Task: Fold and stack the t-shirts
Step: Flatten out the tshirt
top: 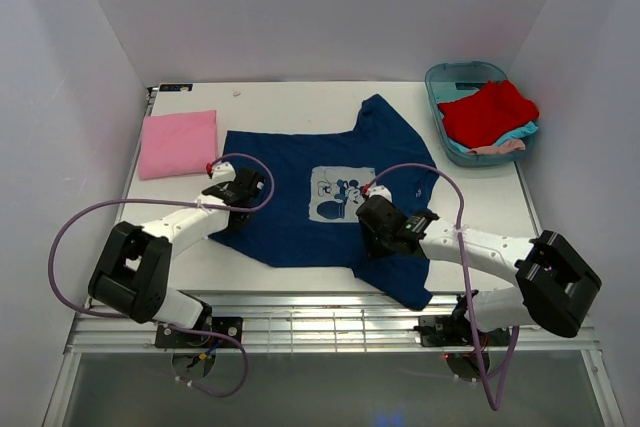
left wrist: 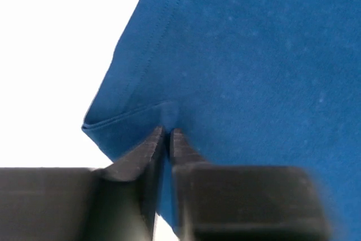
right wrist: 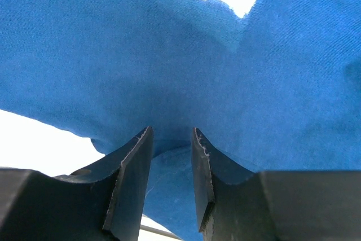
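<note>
Black ribbed left tool [left wrist: 167, 139] pinching soft navy t-shirt's [left wrist: 254, 66] stitched hem.

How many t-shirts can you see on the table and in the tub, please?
5 at least: navy t-shirt spread mid-table, folded pink t-shirt far left, red t-shirt, teal t-shirt and another pink t-shirt in the tub; more may lie beneath.

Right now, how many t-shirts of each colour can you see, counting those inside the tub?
Navy blue t-shirt: 1
Pink t-shirt: 2
Red t-shirt: 1
Teal t-shirt: 1, mostly hidden in the tub
Total: 5
</note>
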`<act>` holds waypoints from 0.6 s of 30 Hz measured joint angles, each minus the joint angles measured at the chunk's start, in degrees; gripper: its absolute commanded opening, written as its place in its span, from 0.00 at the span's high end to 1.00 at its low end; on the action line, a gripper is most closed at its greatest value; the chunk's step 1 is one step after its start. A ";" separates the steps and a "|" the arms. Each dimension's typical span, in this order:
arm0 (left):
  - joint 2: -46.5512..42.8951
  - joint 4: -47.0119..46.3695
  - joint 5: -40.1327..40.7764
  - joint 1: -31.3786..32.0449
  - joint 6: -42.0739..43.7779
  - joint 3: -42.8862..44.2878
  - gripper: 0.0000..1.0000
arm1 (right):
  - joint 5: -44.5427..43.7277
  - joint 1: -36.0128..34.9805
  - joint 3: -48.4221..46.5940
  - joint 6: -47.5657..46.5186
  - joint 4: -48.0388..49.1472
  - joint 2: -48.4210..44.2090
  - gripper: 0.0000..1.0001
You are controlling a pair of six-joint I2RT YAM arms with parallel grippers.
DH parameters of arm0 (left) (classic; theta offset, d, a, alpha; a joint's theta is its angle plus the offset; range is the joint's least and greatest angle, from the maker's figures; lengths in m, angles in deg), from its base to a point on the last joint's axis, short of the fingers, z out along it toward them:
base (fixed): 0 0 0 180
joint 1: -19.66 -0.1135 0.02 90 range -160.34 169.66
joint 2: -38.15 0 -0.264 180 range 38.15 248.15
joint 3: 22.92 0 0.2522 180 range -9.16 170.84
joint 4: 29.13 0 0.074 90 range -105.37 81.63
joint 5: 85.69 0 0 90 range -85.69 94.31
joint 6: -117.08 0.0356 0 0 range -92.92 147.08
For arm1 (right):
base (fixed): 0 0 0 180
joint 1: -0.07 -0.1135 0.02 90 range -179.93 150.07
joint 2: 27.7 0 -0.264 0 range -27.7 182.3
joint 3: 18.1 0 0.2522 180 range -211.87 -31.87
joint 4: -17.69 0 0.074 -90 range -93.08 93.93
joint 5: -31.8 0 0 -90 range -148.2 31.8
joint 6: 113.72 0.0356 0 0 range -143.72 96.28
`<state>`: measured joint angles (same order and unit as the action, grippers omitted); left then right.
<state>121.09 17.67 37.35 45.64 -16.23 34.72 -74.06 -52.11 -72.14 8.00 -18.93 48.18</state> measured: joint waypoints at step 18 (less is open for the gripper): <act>-7.50 14.49 1.03 -0.02 -9.40 -0.31 1.00 | 1.57 0.00 -0.04 -1.60 2.10 3.98 0.61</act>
<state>113.59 32.16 38.37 45.61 -25.62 34.41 -72.48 -52.11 -72.18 6.41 -16.83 52.15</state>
